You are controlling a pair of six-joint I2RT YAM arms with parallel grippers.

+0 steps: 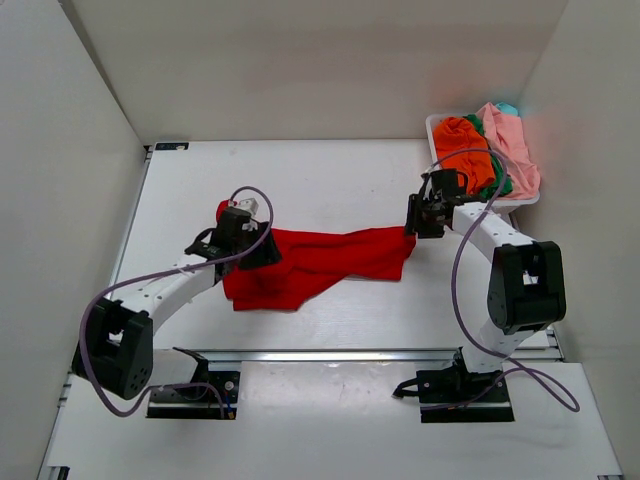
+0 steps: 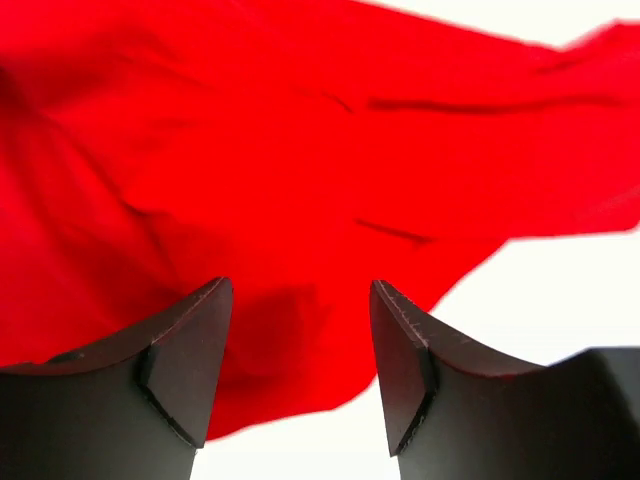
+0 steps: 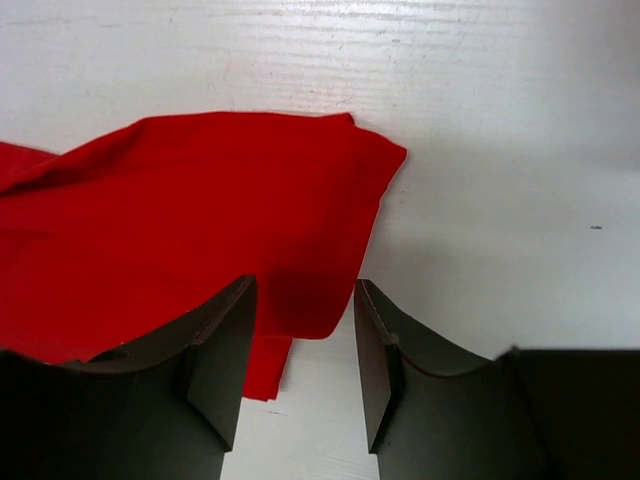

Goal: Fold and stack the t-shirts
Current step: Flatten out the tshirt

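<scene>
A bright red t-shirt (image 1: 320,262) lies crumpled and stretched sideways on the white table between my two arms. My left gripper (image 1: 262,248) hovers over its left end. In the left wrist view it (image 2: 300,300) stands open above the red cloth (image 2: 300,160), gripping nothing. My right gripper (image 1: 415,222) is at the shirt's right edge. In the right wrist view it (image 3: 305,300) is open too, with a rounded corner of the red shirt (image 3: 200,220) lying flat on the table under the gap. More t-shirts, orange (image 1: 462,140), green (image 1: 497,185), pale pink (image 1: 510,140) and teal (image 1: 508,107), are piled at the back right.
The pile sits in a white basket (image 1: 436,125) at the table's back right corner, just behind my right arm. White walls close off the left, back and right sides. A metal rail (image 1: 330,354) runs along the near edge by the arm bases.
</scene>
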